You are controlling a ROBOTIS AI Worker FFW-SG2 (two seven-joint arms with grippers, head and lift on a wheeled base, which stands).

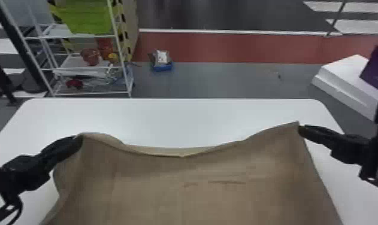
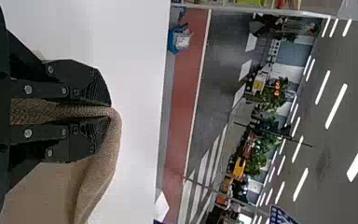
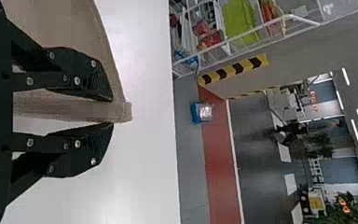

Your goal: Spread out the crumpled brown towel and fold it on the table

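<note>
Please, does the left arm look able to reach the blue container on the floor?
Probably not: the blue container lies beyond the table, and the left gripper is clamped on the towel.

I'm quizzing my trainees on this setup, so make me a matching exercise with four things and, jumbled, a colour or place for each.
Things:
1. Left pincer
2. Table
3. Right pincer
4. Brown towel

Places and colours:
A. At the far right corner of the cloth
B. White, partly covered
C. Stretched between two arms, its far edge dipping in the middle
D. At the far left end of the cloth

Right pairs: 1-D, 2-B, 3-A, 4-C
</note>
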